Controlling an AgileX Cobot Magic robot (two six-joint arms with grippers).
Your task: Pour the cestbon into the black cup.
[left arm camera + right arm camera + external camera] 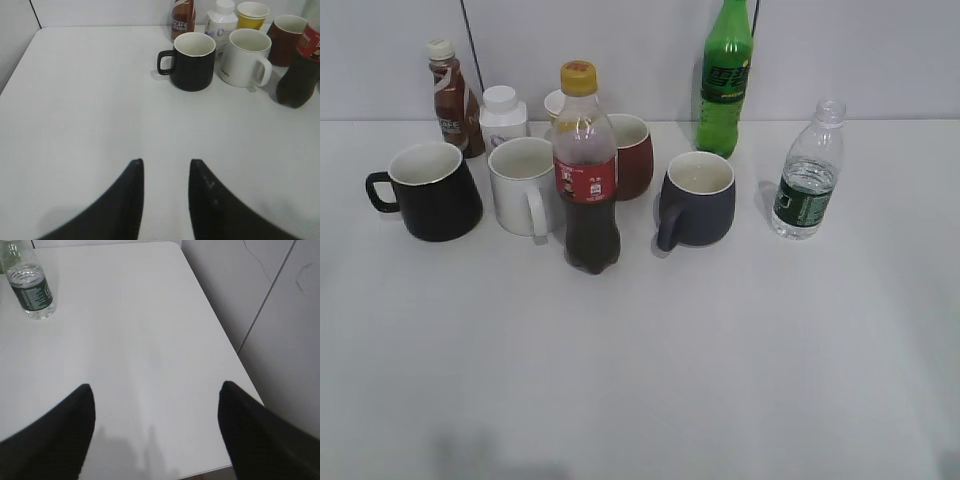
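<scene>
The cestbon (807, 185) is standing upright on the table (720, 350) at the far right of the row, uncapped, well apart from the other things; the dark blue-grey mug (697, 200) is its nearest neighbour. The black cup (428, 190) is placed at the far left end, with its handle turned outward to the left and the white mug (525, 185) just beside it. Between the two, the cola bottle (587, 170) is standing in front of the mugs.

Neither arm is seen in the exterior view. In the right wrist view, the right gripper (155, 407) is being held widely spread above bare table, empty, with the cestbon (31, 287) far ahead and to its left. In the left wrist view, the left gripper (166, 170) is being held with only a narrow gap between its fingers, nothing being pinched, and the black cup (192, 62) is lying ahead of it.

It is judged that nothing of the task is done yet, and that reaching for the bottle is the step in hand. To do it well, the bottle should be approached by the right gripper from the open side and closed on at the label, in the middle of its height. As the thin plastic is soft and the neck is open, hard squeezing should be avoided, otherwise water may be pushed out. The bottle must then be kept upright while it is being carried over the crowded row toward the black cup.
</scene>
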